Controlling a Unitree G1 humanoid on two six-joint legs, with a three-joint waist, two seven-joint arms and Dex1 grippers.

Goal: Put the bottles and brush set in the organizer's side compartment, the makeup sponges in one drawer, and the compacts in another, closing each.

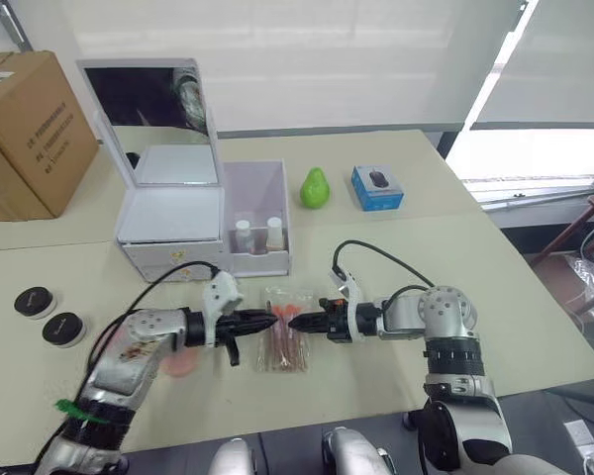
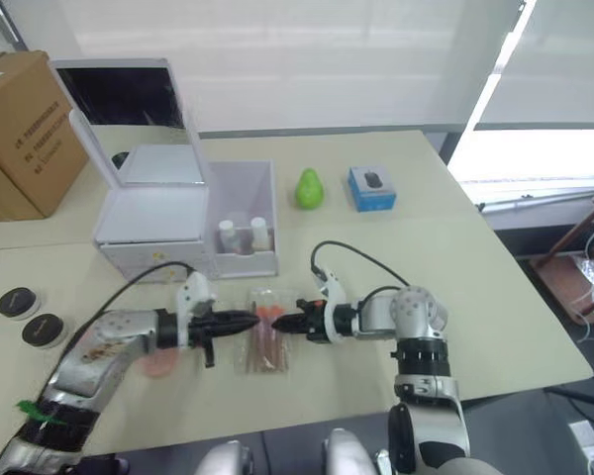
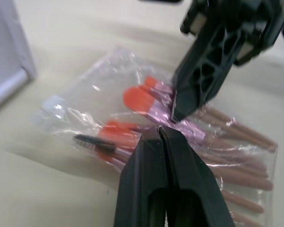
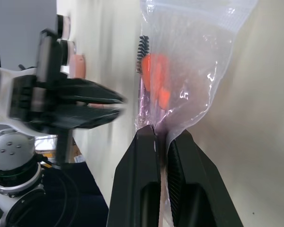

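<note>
We are pinching the brush set (image 1: pixel 286 341) with the right gripper (image 1: pixel 295 321); its fingers are clamped on the middle of the clear crinkly bag, film caught between them in the right wrist view; the left gripper (image 1: pixel 269 319) is pointing in from the other side, fingers pressed together on nothing, tip just touching or just off the bag, we cannot tell which; the bag is lying flat on the table (image 1: pixel 495 287) between the two tips, long axis running toward the organizer (image 1: pixel 193 233), orange bristles at the far end, pinkish handles toward us; the open side compartment (image 1: pixel 261 213) is sitting just beyond the bag, already holding two bottles (image 1: pixel 258 236); so the lift is going forward and slightly left, right arm nearer in grip; bag is thin, slippery, floppy; handles are stiff rods; compacts (image 1: pixel 48 315) are waiting at far left, flat black discs.
</note>
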